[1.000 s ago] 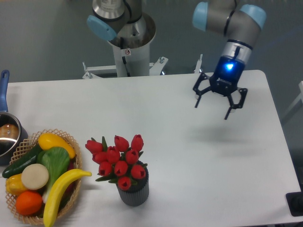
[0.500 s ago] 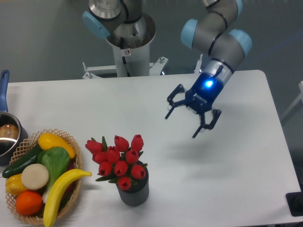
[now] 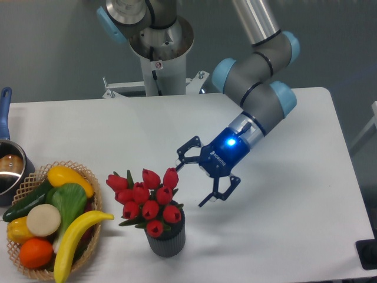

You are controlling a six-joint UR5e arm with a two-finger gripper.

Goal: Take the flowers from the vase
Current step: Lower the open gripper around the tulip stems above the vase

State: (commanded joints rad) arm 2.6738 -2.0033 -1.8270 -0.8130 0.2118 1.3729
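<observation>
The tool, fingers spread, tilts sideways just right of the flowers, seemingly angled to close on the bunch standing in the vase

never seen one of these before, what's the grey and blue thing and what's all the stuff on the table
The grey and blue thing is a robot arm bolted behind a white table. One fixed camera looks down on it from the front. At the arm's end is a two-finger gripper, the dark claw under the blue light. Its fingers are spread open and hold nothing. It is tilted toward a bunch of red tulip flowers and sits just to their right. The flowers stand in a small dark ribbed vase. To the left is a wicker basket filled with toy-looking fruit and vegetables, including a banana. At the far left edge is a metal pot with a blue handle.
</observation>
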